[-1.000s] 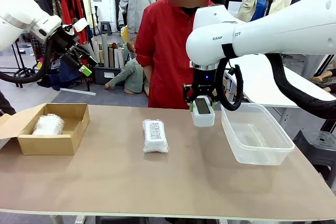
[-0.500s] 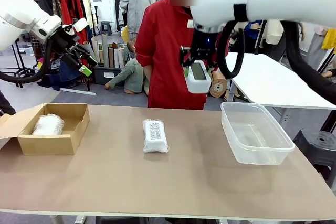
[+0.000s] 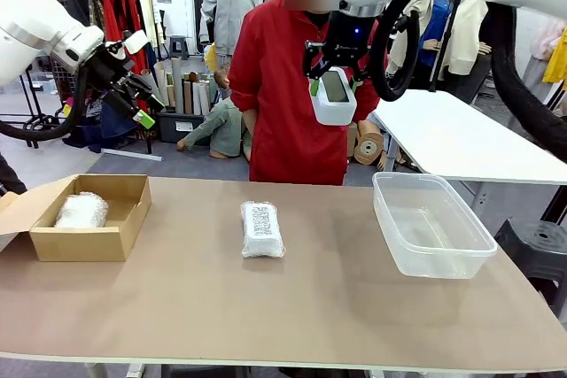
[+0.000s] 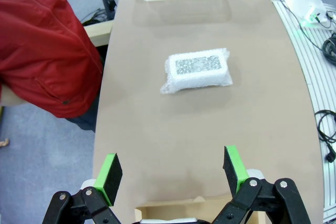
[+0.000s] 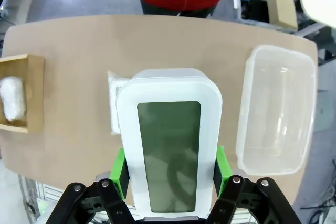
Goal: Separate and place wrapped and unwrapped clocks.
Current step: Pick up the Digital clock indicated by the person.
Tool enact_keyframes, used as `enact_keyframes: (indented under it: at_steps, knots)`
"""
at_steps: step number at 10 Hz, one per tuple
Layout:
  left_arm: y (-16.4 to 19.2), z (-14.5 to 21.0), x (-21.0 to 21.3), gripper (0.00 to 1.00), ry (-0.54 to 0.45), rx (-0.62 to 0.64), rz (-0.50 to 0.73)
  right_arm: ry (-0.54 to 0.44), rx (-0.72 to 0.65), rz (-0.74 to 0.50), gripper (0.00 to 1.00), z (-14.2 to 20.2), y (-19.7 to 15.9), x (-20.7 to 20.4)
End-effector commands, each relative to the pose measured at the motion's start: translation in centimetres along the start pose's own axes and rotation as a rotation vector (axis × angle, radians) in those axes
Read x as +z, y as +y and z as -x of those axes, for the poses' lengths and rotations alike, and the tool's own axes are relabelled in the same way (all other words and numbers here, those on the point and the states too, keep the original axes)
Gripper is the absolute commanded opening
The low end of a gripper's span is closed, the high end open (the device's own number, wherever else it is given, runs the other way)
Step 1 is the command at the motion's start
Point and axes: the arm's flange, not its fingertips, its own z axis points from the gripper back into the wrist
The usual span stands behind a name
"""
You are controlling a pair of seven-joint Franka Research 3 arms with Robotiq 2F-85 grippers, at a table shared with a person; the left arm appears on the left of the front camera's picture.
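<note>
My right gripper [image 3: 334, 84] hangs high over the table's far side, in front of the person, shut on the bare white clock [image 3: 334, 97] with its grey-green screen facing me. In the right wrist view the green pads press both sides of the clock [image 5: 169, 145] in my right gripper [image 5: 170, 174]. A bubble-wrapped clock [image 3: 262, 228] with its grey screen showing through the wrap lies mid-table, also seen from the left wrist [image 4: 198, 69]. Another wrapped clock [image 3: 81, 210] lies in the cardboard box [image 3: 120, 238]. Raised at the far left, my left gripper [image 3: 144, 81] is open and empty [image 4: 172, 171].
A clear plastic container [image 3: 443, 272] stands empty at the right of the table [image 5: 275, 108]. The person in a red jacket [image 3: 275, 86] stands at the far edge. Bare tabletop lies between box, wrapped clock and container.
My right gripper has risen with the bare clock from above the table beside the container to chest height, shifting slightly left. The left arm has not moved.
</note>
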Motion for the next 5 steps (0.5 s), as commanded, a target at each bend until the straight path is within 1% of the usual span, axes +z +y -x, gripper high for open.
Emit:
enact_keyframes:
  at_steps: [1,2,5]
  knots:
    - [-0.07,0.01,0.16,1.00,0.000,0.002,-0.002,-0.006,0.016,0.017,0.00,-0.54,-0.33,-0.13]
    - [-0.07,0.01,0.16,1.00,0.000,0.002,-0.002,0.000,0.000,0.000,0.00,0.00,0.00,0.00]
    - [-0.07,0.01,0.16,1.00,0.000,0.002,-0.002,0.000,0.000,0.000,0.00,0.00,0.00,0.00]
